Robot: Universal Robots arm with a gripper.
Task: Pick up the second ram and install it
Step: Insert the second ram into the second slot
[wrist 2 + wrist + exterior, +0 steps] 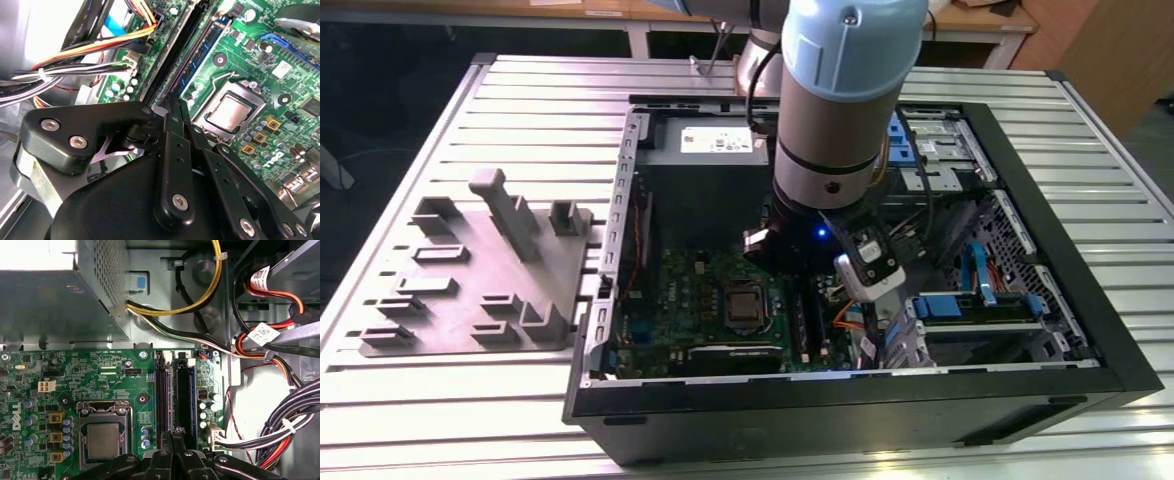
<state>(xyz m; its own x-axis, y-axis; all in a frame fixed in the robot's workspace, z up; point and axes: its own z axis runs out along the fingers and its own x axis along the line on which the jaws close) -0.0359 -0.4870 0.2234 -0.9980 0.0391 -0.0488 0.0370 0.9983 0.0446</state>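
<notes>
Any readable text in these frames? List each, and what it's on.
No text I can quote with confidence.
White tags on the red-orange cables: print too small.
Sticker on the power supply: unreadable.
Motherboard silkscreen: a maker's logo at its edge, the rest too fine.

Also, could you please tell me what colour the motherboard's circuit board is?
The motherboard is green, clearest in the first wrist view.

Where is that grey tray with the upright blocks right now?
In the exterior view, the grey tray lies flat on the slatted metal table, at the exterior view's left, just beside the open computer case.
</notes>
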